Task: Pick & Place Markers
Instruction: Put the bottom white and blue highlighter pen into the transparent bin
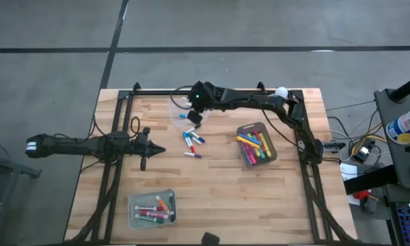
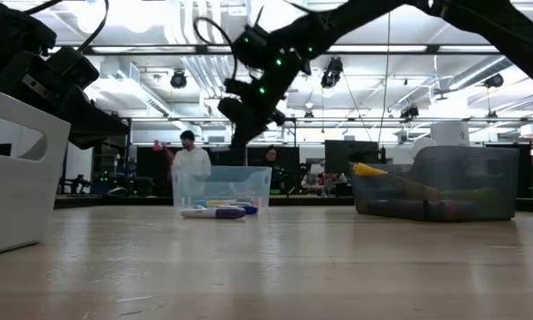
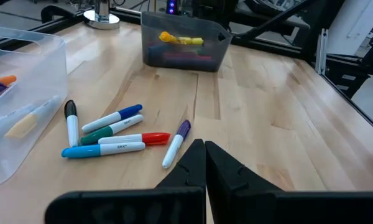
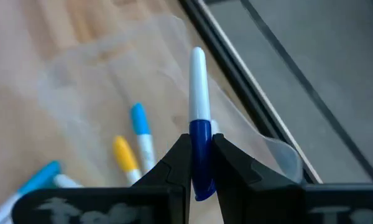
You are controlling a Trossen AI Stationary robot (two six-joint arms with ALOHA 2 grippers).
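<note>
the right gripper (image 4: 199,163) pinches a blue-capped marker (image 4: 199,118) by its cap end, hanging over the clear bin (image 1: 181,113) as if to drop it in, while the left gripper (image 3: 204,163) waits closed and empty near the loose markers (image 3: 112,132) on the table (image 1: 225,191).

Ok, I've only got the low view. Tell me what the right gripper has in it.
Observer: The right gripper is shut on a blue-capped marker with a white barrel.
Operator: Say what's below it.
Observer: The clear bin, near its rim.
Operator: Now give me the left gripper.
Observer: The left gripper is shut and empty, pointing toward six loose markers lying on the table.
</note>
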